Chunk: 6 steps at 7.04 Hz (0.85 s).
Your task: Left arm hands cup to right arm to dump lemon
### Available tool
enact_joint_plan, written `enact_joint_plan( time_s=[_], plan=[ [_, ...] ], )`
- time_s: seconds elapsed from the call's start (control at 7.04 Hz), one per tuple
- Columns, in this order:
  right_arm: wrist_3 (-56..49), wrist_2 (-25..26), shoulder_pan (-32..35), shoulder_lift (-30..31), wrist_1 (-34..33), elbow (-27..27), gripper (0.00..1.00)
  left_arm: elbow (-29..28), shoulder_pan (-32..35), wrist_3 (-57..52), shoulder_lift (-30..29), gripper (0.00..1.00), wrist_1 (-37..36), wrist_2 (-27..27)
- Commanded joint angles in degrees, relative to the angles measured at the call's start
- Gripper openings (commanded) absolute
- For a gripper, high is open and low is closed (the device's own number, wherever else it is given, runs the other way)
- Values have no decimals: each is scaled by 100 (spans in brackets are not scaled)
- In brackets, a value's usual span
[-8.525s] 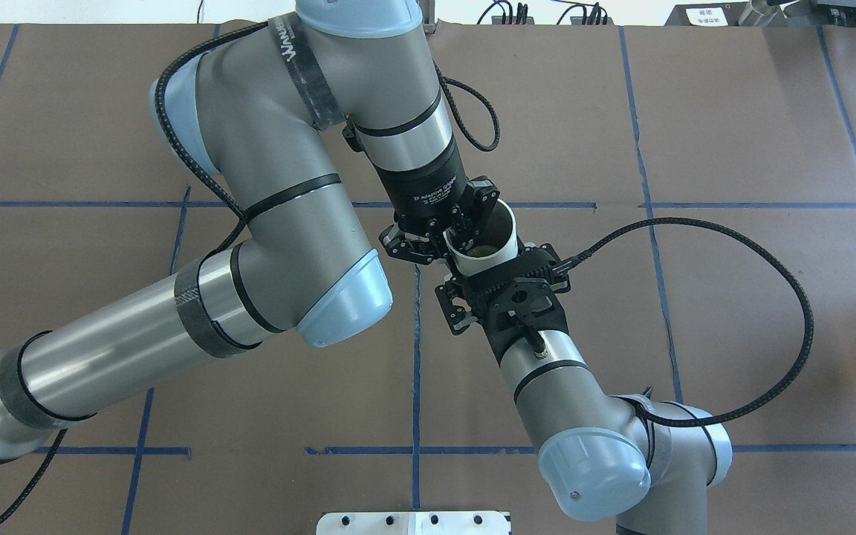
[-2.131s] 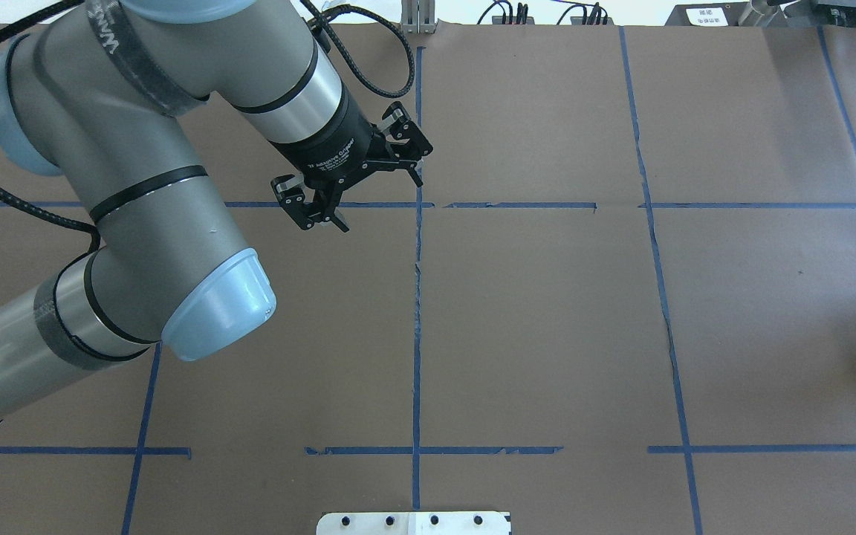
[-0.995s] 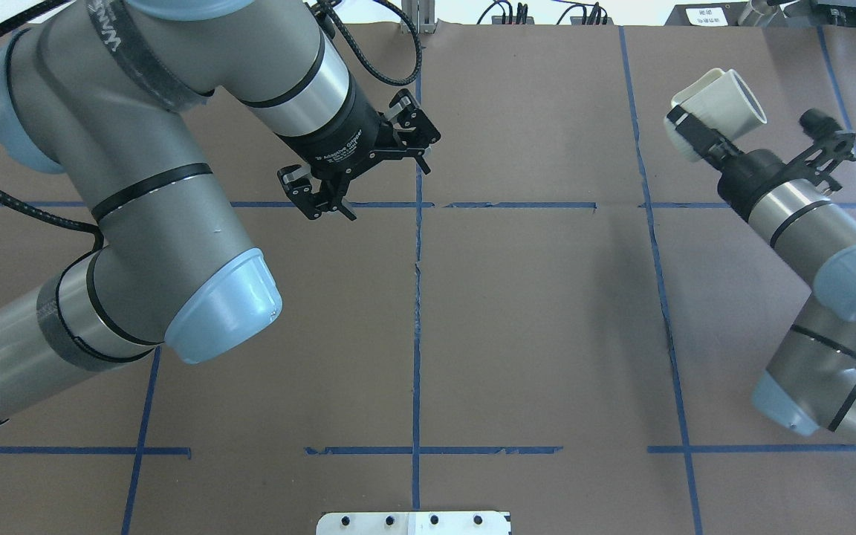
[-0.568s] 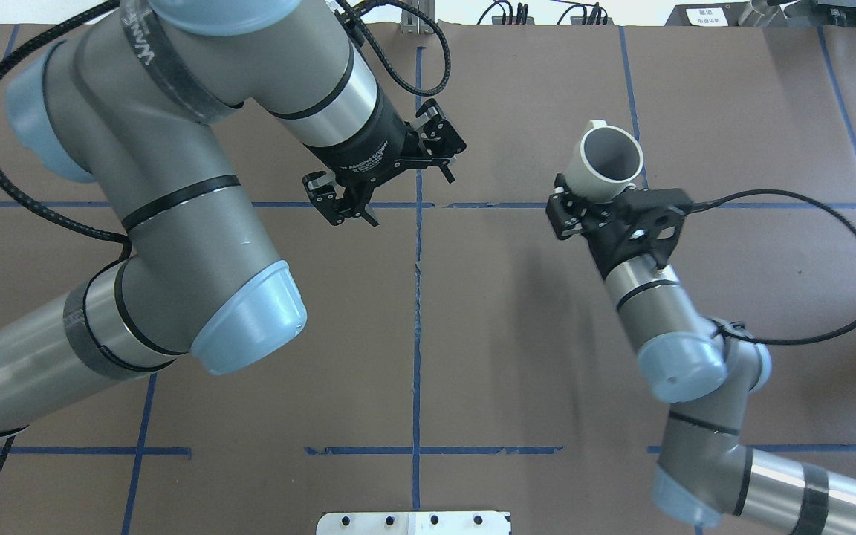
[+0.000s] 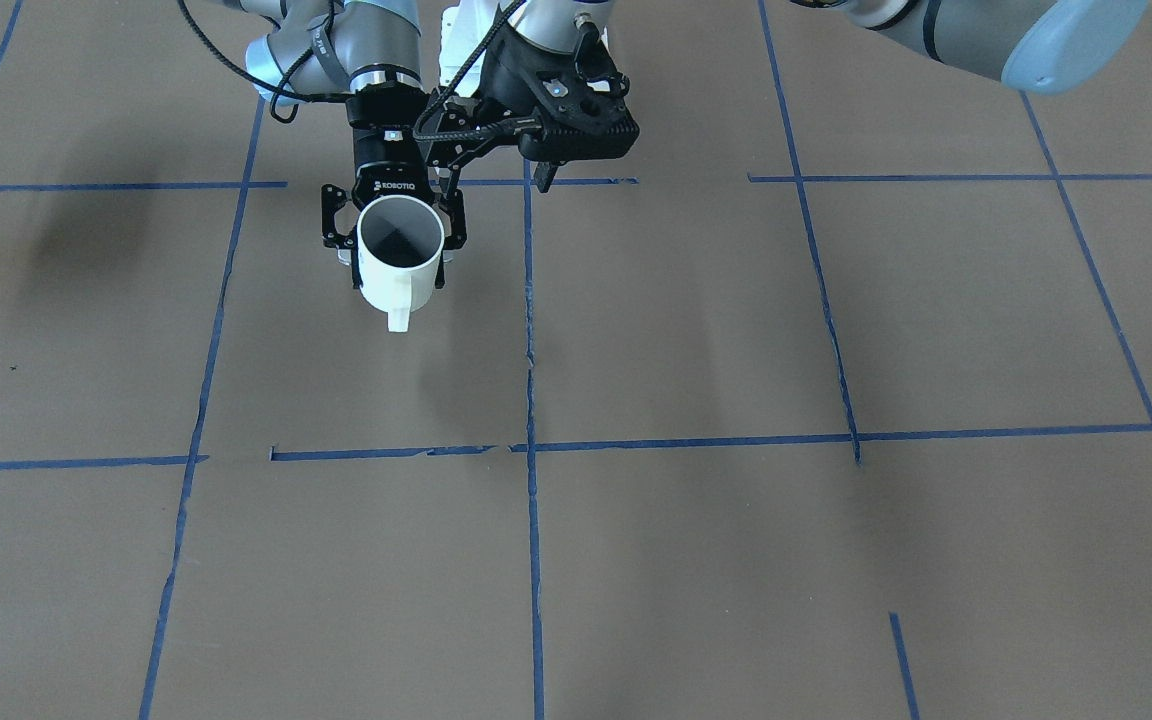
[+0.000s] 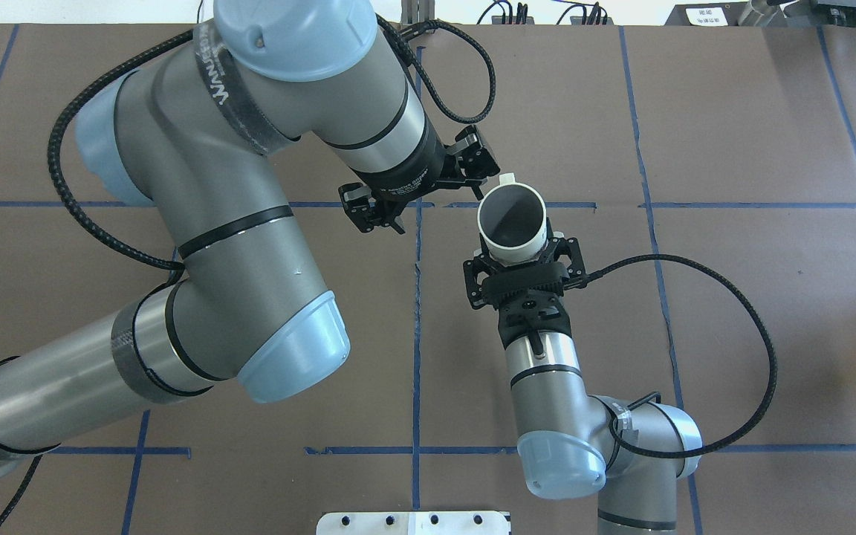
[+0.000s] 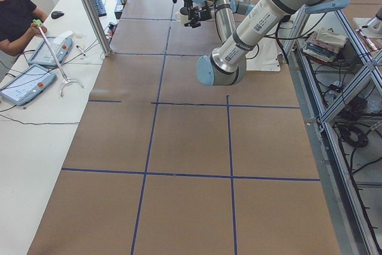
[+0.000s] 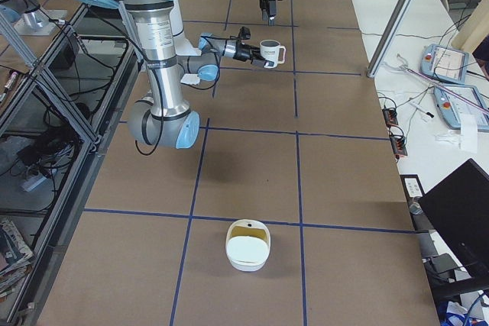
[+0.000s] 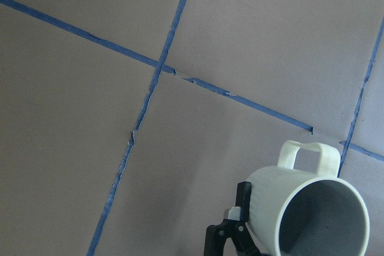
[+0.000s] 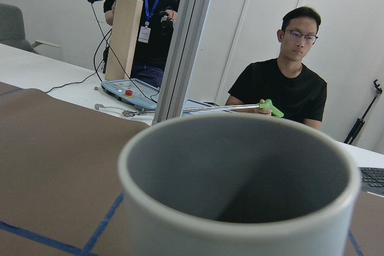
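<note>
My right gripper [image 6: 523,256], the boxy one marked ROBOTIQ, is shut on the lower body of the white cup [image 6: 512,218] and holds it above the table's middle. The cup's mouth faces up and tilts forward. Its inside is grey and bare, and no lemon shows in any view. The cup also shows in the front view [image 5: 398,262], in the right side view [image 8: 269,53] with its dark lettering, and in the left wrist view [image 9: 306,214]. My left gripper [image 6: 441,212] is open and empty just left of the cup, one finger close to its handle.
A white lidded container [image 8: 248,246] sits on the table near the end on my right. A white plate [image 6: 413,522] lies at the near table edge. Operators, tablets [image 7: 27,82] and a metal post [image 7: 89,10] stand along the far side. Blue tape lines grid the brown table.
The right arm has swung the cup leftwards from the table's right to its middle. The left gripper, nearly shut at first and since opened, has moved right towards it. The cup held the lemon 8.5 s ago; now it is bare.
</note>
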<state>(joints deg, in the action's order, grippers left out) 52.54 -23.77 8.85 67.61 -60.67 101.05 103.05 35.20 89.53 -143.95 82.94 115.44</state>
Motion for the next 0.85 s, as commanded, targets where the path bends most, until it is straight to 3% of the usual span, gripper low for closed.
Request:
enact_joint_plan(
  time_s=[0.0, 0.28, 0.71],
  plan=[
    [-200, 302, -173, -46, -138, 11, 23, -4, -302, -59, 25, 98, 3, -4],
    [-261, 302, -208, -46, -129, 160, 30, -30, -330, -120, 51, 92, 117, -4],
    [-262, 302, -340, -213, -120, 318, 31, -118, -356, -111, 60, 77, 327, -4]
  ],
)
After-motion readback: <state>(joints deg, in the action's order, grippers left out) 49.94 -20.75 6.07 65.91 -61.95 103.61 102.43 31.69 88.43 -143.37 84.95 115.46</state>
